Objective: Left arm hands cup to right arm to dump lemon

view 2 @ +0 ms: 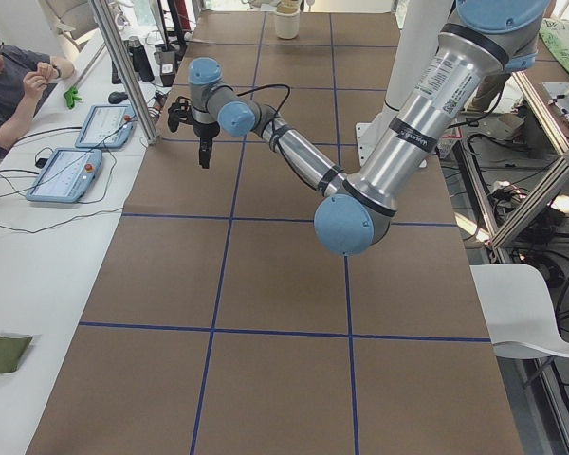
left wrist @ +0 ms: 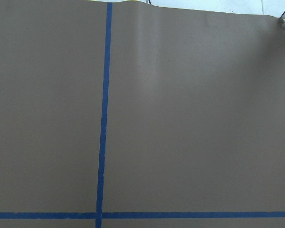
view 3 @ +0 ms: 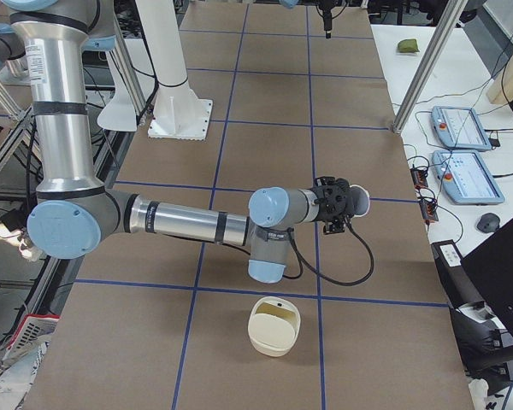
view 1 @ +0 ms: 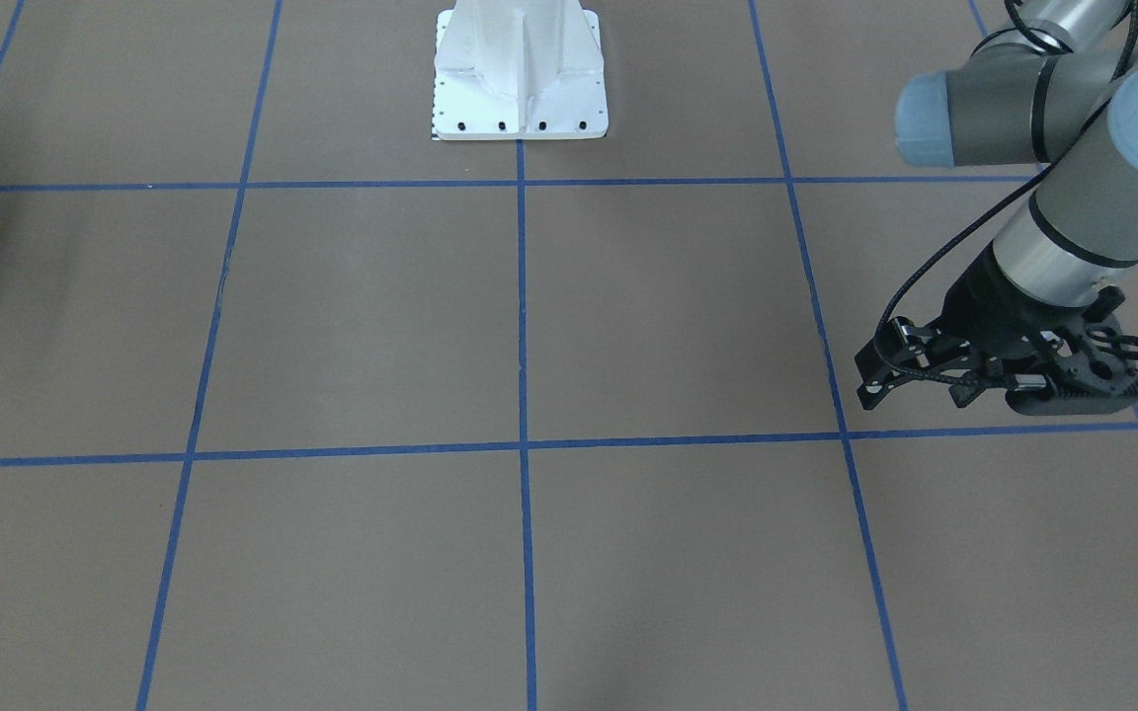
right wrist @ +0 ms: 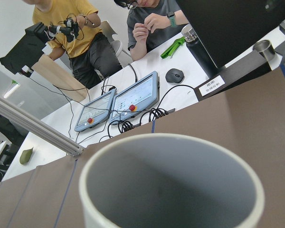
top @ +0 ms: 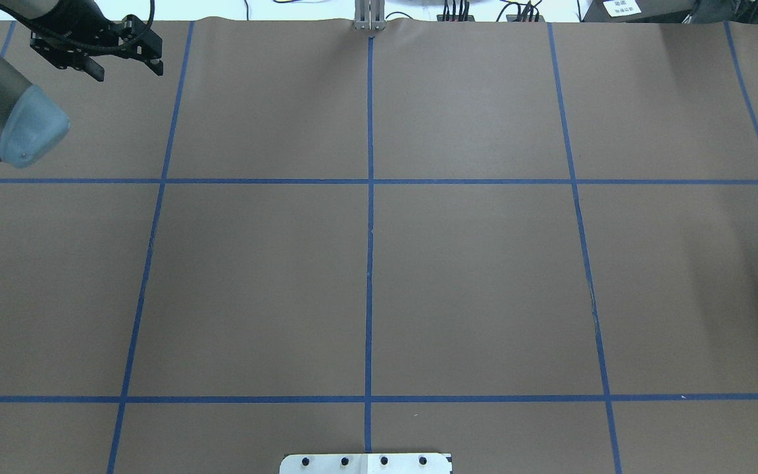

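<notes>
The cup fills the bottom of the right wrist view, its grey inside facing the camera with nothing in the part that shows. In the exterior right view the cup is held off the table on its side, with my right gripper shut on it; the fingers are hidden in the wrist view. My left gripper hangs open and empty over the far left of the table, also seen as the left gripper and left gripper. The lemon is out of view.
A cream container stands on the brown paper near the right arm's elbow, at the table's right end. People sit at a white side table with blue control tablets. The white robot base stands at the near edge.
</notes>
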Controlling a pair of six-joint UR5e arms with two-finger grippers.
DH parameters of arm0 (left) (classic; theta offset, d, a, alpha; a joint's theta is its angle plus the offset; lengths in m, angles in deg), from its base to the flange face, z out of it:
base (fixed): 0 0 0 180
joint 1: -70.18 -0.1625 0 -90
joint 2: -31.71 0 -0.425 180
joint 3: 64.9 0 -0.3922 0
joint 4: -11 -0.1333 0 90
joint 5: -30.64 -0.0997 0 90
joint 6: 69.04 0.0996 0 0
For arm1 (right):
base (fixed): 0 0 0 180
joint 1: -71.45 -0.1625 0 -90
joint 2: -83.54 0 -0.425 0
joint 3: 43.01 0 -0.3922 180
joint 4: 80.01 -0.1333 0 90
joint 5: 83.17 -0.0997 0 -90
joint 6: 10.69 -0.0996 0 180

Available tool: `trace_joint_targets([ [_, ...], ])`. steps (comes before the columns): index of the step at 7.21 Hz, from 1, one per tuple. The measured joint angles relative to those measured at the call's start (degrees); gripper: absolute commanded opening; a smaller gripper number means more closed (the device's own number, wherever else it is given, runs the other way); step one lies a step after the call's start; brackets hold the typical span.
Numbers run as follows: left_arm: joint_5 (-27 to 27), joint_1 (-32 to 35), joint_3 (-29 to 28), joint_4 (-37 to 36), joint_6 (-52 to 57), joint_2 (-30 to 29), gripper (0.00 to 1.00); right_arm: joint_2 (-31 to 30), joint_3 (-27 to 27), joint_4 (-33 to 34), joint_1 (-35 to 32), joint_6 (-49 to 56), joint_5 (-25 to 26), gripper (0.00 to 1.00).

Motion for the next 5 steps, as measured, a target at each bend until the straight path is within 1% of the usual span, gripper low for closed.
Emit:
trace_joint_targets([
  [3, 0.3, 0.0, -0.2, 0.1, 0.0, 0.0, 1.0, 3.9, 0.1, 9.4, 12.1, 21.3, 20.4, 0.09],
  [5, 0.4, 0.0, -0.2, 0.0, -0.1, 0.0, 1.0, 8.9, 0.1, 14.7, 20.6, 30.5, 33.4, 0.08],
])
